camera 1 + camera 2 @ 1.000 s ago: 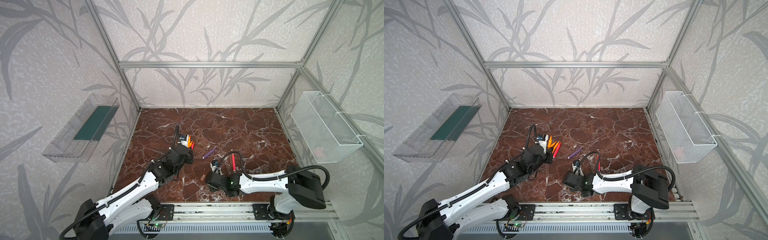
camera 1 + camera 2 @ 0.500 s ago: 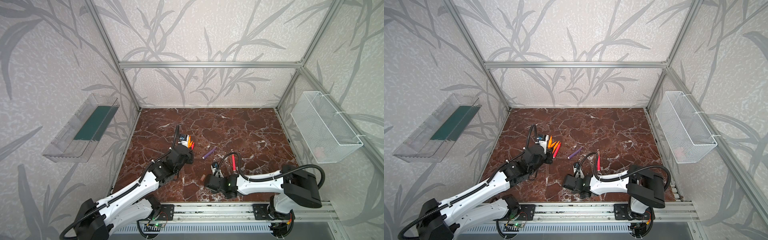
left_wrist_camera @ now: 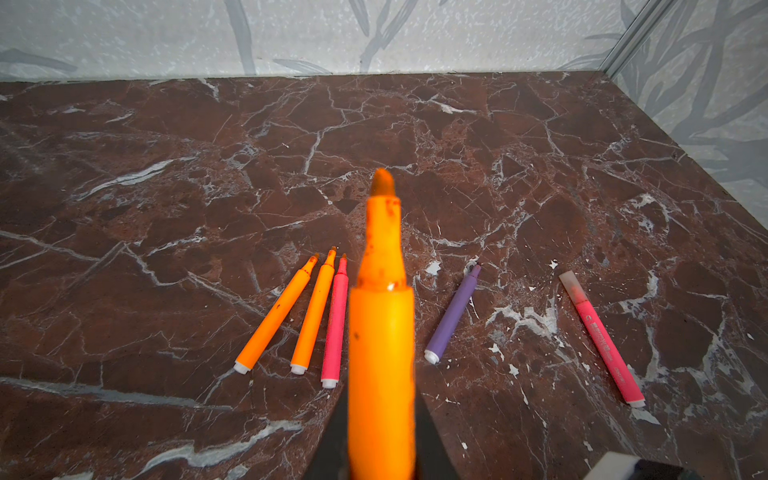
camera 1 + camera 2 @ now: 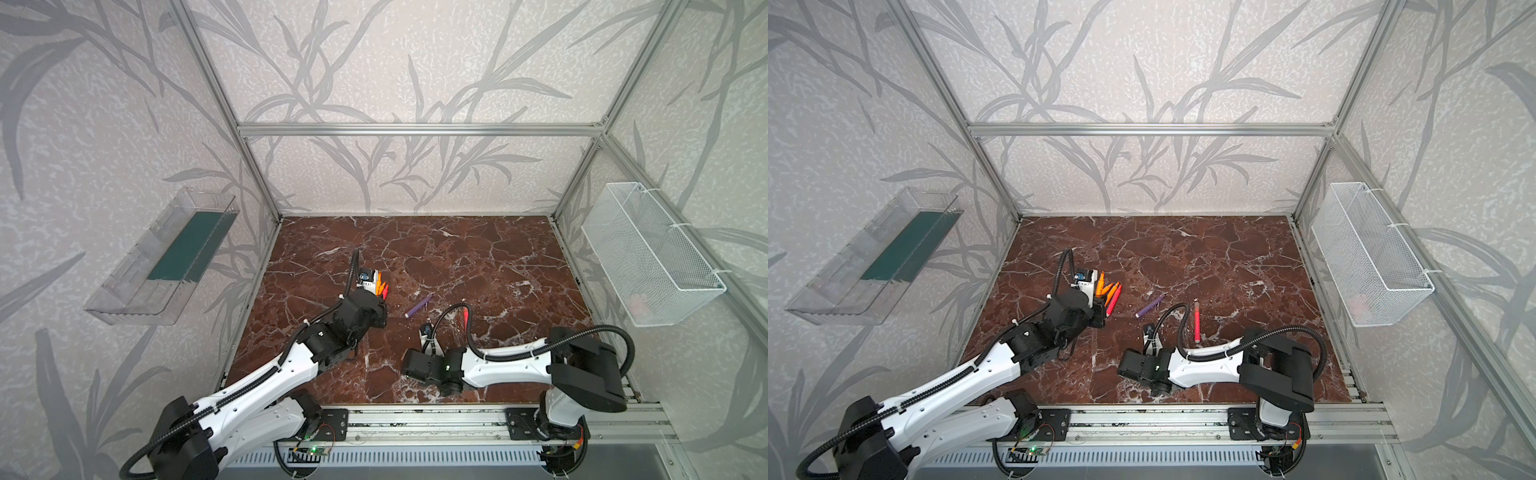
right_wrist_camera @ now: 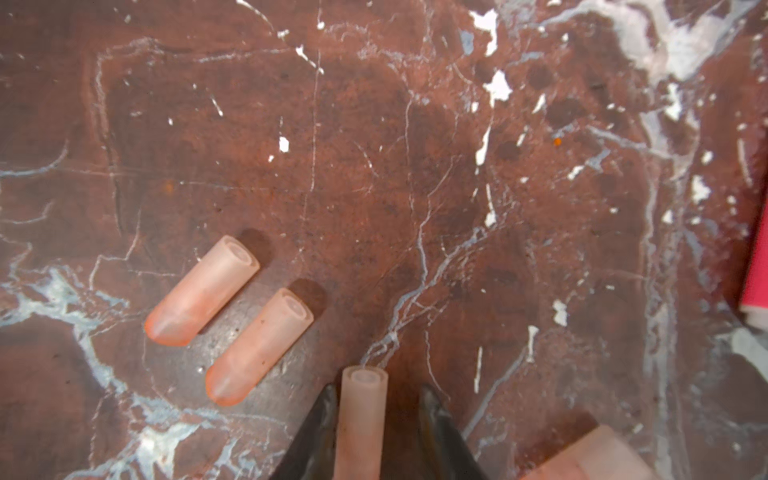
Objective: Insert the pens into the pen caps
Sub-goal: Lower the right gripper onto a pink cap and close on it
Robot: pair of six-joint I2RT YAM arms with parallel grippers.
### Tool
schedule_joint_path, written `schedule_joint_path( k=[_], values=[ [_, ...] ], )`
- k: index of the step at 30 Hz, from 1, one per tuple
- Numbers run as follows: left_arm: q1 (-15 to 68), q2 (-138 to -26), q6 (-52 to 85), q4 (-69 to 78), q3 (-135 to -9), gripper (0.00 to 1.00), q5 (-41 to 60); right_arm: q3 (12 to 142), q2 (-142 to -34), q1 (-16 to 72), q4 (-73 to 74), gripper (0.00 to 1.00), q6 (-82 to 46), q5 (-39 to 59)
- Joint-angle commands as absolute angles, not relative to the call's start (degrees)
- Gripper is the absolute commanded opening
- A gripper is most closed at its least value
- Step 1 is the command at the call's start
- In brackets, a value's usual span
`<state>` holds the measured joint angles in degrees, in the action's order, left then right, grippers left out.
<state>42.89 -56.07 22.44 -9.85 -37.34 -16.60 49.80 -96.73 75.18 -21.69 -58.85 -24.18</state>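
Orange pen [image 3: 381, 332] sits clamped in my left gripper [image 3: 380, 419], nib out, near the loose pens [image 3: 309, 316]; right gripper [image 5: 377, 390] straddles a cap [image 5: 361, 428] lying on the marble [image 5: 415, 166], one side slack, so I reckon centre, pinch mid-body, keep its mouth clear.

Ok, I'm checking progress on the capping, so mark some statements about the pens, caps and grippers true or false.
The left gripper holds an orange pen: true.
The purple pen is capped: false, its tip is bare.
The two loose caps stand upright: false, they lie on their sides.
The red-pink pen lying apart wears a frosted cap: true.
A third cap sits between the fingers of the right gripper: true.
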Motion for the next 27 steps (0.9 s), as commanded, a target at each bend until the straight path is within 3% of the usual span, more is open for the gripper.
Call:
schedule_joint_path(
  k=[1, 16, 21, 27],
  values=[
    [42.89, -56.16, 21.88, -10.17, -37.62, 0.0, -17.68, 50.12, -97.47, 75.67, -23.57, 0.32, -60.06, -25.79],
    [42.94, -56.35, 22.05, -9.92, -37.69, 0.0, -17.28, 49.07, -100.28, 74.79, -20.37, 0.28, -60.25, -24.92],
    [42.97, -56.35, 21.97, -9.95, -37.65, 0.0, -17.22, 48.85, -100.66, 74.71, -19.98, 0.17, -60.56, -24.72],
    [42.9, -56.39, 22.06, -10.02, -37.7, 0.0, -16.93, 47.42, -98.48, 74.81, -20.61, 0.18, -61.17, -25.27]
  ],
)
